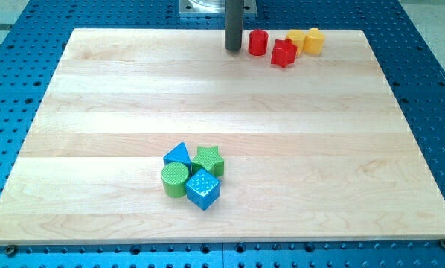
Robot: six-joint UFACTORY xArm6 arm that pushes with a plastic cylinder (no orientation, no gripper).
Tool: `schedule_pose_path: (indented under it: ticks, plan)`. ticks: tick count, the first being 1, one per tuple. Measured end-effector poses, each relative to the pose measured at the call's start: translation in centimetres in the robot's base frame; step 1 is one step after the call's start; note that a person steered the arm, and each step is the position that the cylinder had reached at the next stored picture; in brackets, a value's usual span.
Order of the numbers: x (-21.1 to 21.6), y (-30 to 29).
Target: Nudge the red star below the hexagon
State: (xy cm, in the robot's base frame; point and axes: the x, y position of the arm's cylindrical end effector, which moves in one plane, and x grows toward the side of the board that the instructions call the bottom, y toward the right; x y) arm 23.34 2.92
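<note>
The red star (283, 53) lies near the view's top, right of centre. Just up and to its right is a yellow block (296, 38), and right of that the yellow hexagon (314, 40). A red cylinder (258, 42) stands to the star's upper left. My tip (233, 49) is at the view's top centre, just left of the red cylinder and apart from the star.
A cluster sits at the lower centre of the wooden board (96, 112): a blue triangle (177, 155), a green star (207, 159), a green cylinder (175, 179) and a blue cube (202, 188). A blue perforated table (14, 97) surrounds the board.
</note>
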Motion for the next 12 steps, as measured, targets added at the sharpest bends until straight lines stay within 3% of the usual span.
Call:
schedule_pose_path:
  ticks: [2, 3, 4, 5, 8, 11, 12]
  plan:
    - [-0.3, 5.5]
    - [0.8, 3.7]
    - [5.6, 2.7]
    - [7.6, 6.6]
    - [7.6, 12.8]
    - [8.3, 12.4]
    - [14.8, 14.1]
